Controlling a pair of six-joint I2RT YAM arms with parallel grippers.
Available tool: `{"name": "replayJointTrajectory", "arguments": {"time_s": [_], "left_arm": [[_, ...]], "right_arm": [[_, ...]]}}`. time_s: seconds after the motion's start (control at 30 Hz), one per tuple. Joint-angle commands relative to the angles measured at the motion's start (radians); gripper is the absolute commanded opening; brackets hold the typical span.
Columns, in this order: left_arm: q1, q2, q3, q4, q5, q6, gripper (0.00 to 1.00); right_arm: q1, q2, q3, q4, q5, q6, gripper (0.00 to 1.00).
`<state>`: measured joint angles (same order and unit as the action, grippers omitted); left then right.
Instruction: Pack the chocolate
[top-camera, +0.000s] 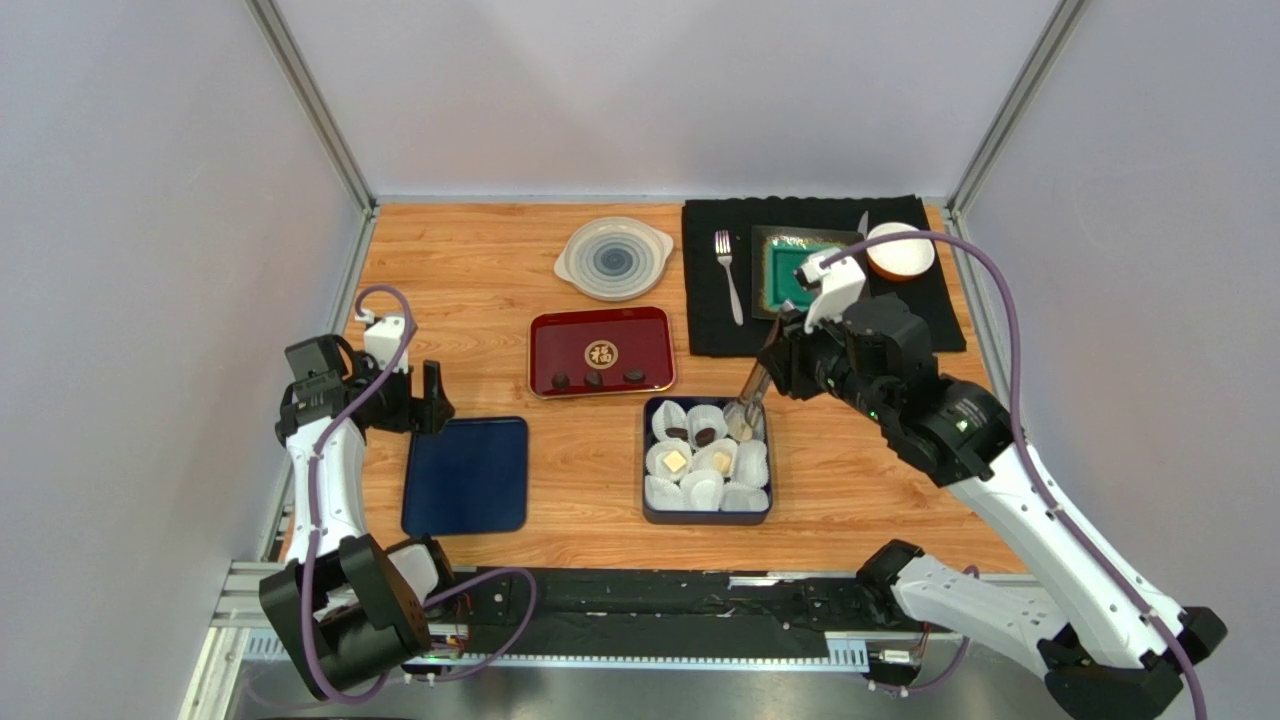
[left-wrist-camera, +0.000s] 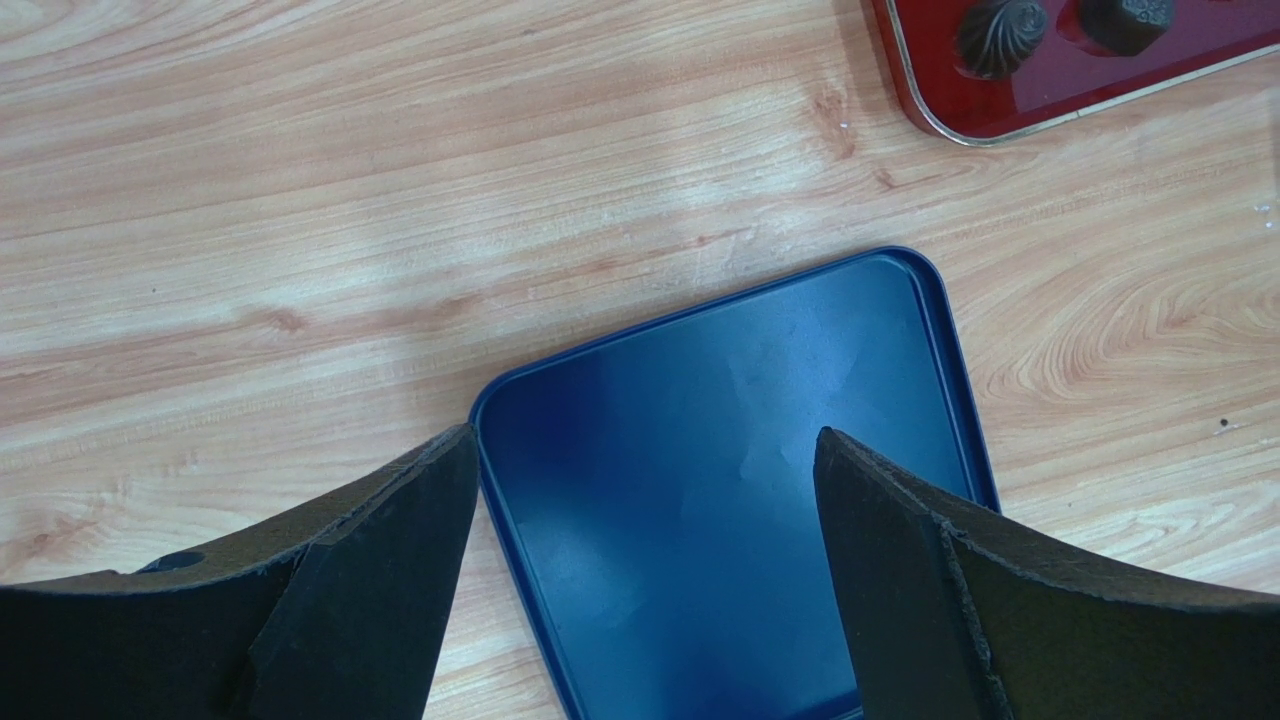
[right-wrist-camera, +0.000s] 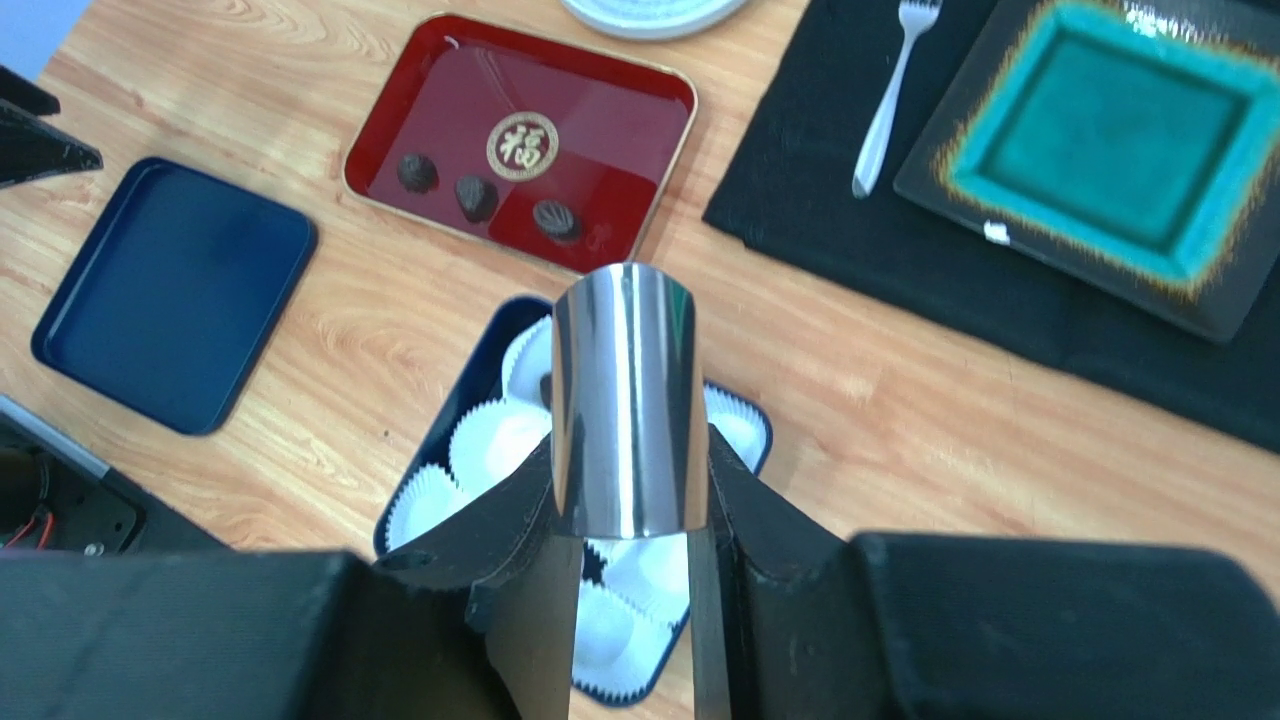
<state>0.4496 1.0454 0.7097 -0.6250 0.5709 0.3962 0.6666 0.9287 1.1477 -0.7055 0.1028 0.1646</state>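
Observation:
Three dark chocolates (top-camera: 595, 378) lie on the red tray (top-camera: 601, 333); they also show in the right wrist view (right-wrist-camera: 475, 195). The dark blue box (top-camera: 651, 503) holds white paper cups, with dark pieces (top-camera: 678, 434) and cream pieces (top-camera: 675, 464) in some. My right gripper (top-camera: 766, 375) is shut on metal tongs (right-wrist-camera: 627, 398), whose tips reach down into the box's far right corner (top-camera: 742, 423). I cannot tell if the tips hold anything. My left gripper (left-wrist-camera: 646, 450) is open and empty, above the far left corner of the blue lid (left-wrist-camera: 736, 450).
The blue lid (top-camera: 467, 476) lies left of the box. A black mat (top-camera: 706, 285) at the back right carries a fork (top-camera: 729, 270), a teal plate (right-wrist-camera: 1127, 143) and a small bowl (top-camera: 900, 249). A clear round lid (top-camera: 613, 257) sits behind the red tray.

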Motion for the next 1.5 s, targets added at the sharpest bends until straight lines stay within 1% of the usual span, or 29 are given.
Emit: {"name": "replayJointTrajectory", "arguments": {"time_s": [0.0, 0.13, 0.3, 0.5, 0.67, 1.07, 1.27, 1.47], "left_arm": [[0.011, -0.012, 0.004, -0.002, 0.037, 0.006, 0.9], [0.012, -0.007, 0.007, -0.002, 0.046, 0.0, 0.9], [0.012, -0.002, 0.01, -0.005, 0.053, -0.005, 0.9], [0.012, -0.005, 0.008, -0.008, 0.046, 0.007, 0.9], [0.012, -0.007, 0.005, -0.008, 0.038, 0.009, 0.91], [0.011, -0.016, 0.0, -0.005, 0.026, 0.015, 0.9], [0.011, -0.018, 0.0, -0.004, 0.024, 0.016, 0.9], [0.011, -0.019, 0.004, -0.005, 0.024, 0.016, 0.9]], "right_arm": [[0.008, -0.073, -0.02, -0.075, 0.026, 0.061, 0.17], [0.011, -0.108, -0.045, -0.107, 0.021, 0.081, 0.17], [0.013, -0.12, -0.085, -0.101, 0.023, 0.095, 0.19], [0.013, -0.114, -0.111, -0.077, 0.023, 0.098, 0.25], [0.013, -0.105, -0.112, -0.055, 0.035, 0.09, 0.29], [0.013, -0.067, -0.111, 0.006, 0.052, 0.067, 0.31], [0.014, -0.07, -0.108, -0.002, 0.066, 0.062, 0.36], [0.014, -0.073, -0.105, -0.014, 0.071, 0.062, 0.37]]}}
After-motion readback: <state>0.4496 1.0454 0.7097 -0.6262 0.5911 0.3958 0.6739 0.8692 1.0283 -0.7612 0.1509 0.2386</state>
